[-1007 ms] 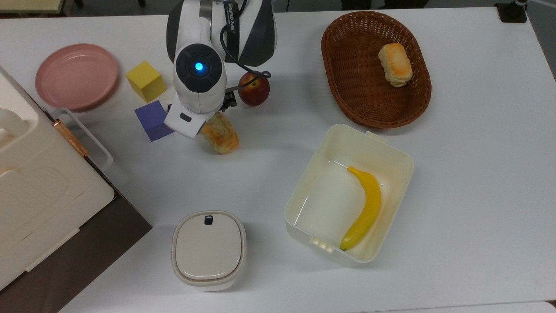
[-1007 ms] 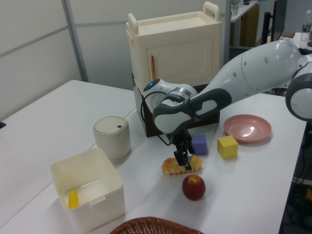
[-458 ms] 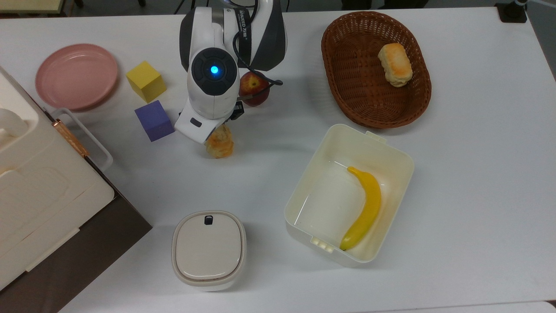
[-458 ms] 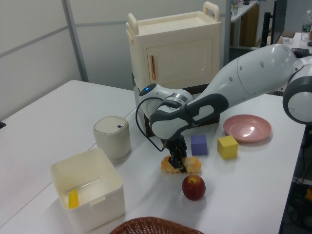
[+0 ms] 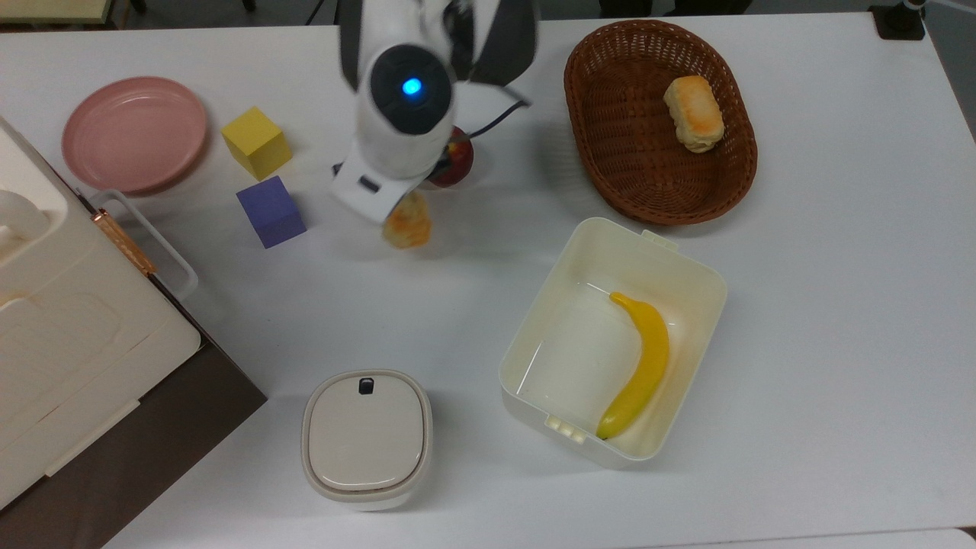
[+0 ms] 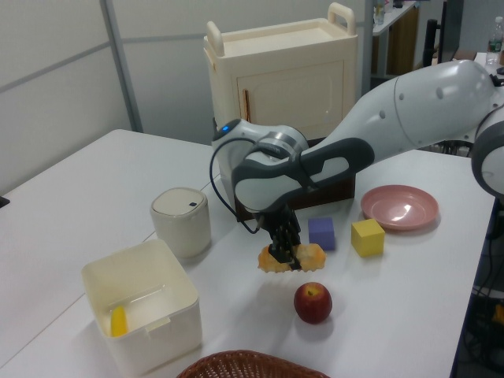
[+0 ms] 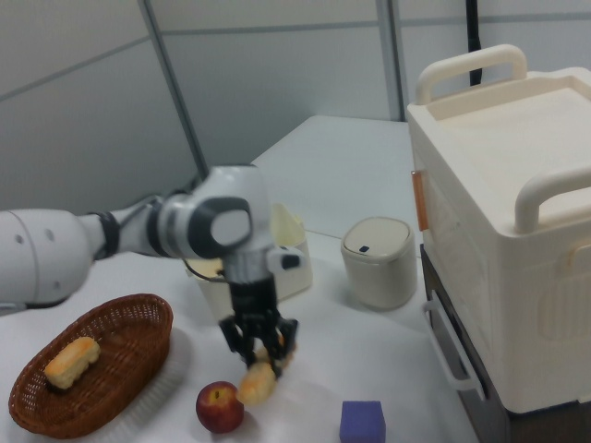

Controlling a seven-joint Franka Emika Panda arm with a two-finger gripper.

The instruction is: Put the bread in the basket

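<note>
Since a second earlier, the arm [image 6: 409,110] had risen and swung toward the top view's right, lifting the bread [image 5: 407,222] clear of the white tabletop [image 5: 839,305], where it had lain beside the purple cube [image 5: 271,211]. The cream cabinet [image 6: 279,79] stood at the tabletop's edge, and the cream tub [image 5: 610,339] held a banana [image 5: 640,366]. The dark woven basket [image 5: 610,152] sat well apart from the bread, toward the top view's upper right, already holding a shorter roll [image 5: 694,113]. A lidded cream canister [image 5: 366,438], a pink plate [image 5: 134,133] and a yellow cube [image 5: 256,142] sat untouched. An apple [image 6: 313,302] rested on the tabletop just beside and below the raised loaf. The pincer [image 6: 285,257] pointed downward with its fingers [image 7: 233,338] closed around the middle of the bread, which hung in the air with both ends sticking out, one end drooping in the right view. By the look of it, the pickup was done; what remained was carrying the loaf over to the basket, lowering it inside next to the roll, and letting go.
</note>
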